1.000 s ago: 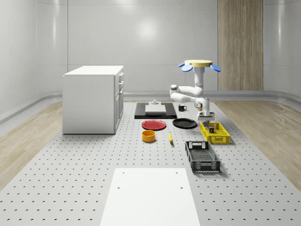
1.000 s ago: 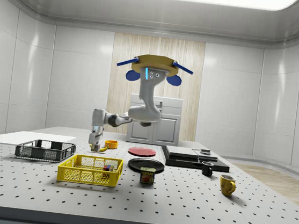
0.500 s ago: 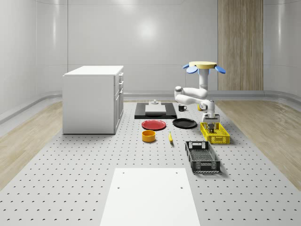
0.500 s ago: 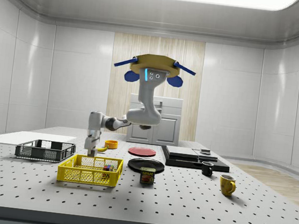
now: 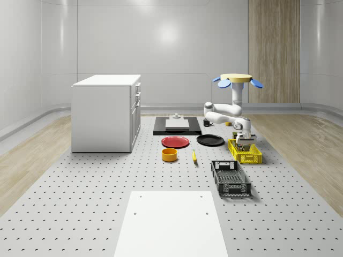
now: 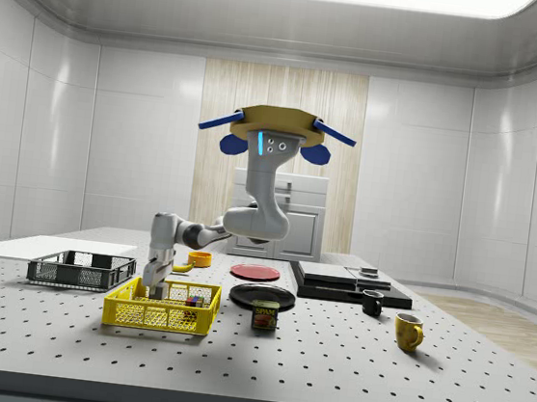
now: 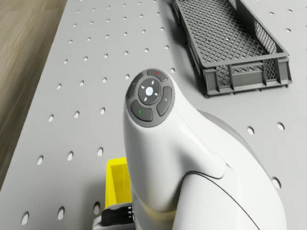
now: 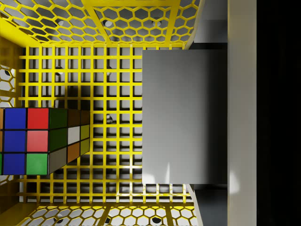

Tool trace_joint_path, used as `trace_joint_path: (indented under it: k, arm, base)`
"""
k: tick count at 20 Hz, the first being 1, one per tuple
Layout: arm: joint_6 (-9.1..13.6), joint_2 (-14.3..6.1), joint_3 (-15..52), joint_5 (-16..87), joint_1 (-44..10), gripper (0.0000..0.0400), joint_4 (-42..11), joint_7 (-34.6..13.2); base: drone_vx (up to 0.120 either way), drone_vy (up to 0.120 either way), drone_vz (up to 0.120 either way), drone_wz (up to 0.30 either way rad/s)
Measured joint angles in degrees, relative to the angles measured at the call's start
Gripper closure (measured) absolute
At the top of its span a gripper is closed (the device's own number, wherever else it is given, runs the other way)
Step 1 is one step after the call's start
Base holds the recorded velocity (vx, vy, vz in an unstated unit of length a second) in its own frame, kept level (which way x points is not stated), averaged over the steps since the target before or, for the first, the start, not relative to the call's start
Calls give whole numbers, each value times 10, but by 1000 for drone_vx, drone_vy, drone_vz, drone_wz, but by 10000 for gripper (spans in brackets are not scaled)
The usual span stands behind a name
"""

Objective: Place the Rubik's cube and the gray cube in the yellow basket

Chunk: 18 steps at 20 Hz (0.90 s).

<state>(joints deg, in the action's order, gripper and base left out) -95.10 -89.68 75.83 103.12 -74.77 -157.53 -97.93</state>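
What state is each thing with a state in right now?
Rubik's cube: lying free in the basket.
gray cube: held low inside the basket; floor contact unclear.
basket: upright, holding the Rubik's cube.
gripper: shut on the gray cube, down inside the basket.
drone: hovering, up beside the basket.

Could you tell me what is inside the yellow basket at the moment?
The Rubik's cube lies on the yellow basket's mesh floor. The gray cube, held in the hand, is lowered inside and covers the floor beneath it.

"SPAM" on the can (image 6: 264,315)
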Motion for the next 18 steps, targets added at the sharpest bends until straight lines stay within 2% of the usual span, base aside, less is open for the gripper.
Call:
trace_joint_path:
  k: [12,18]
  arm:
    - [-25,3,-60,55,-13,150,19,-1]
    - [-29,7,-75,69,-15,150,24,-1]
  base:
    - [0,0,0,0]
    - [0,0,0,0]
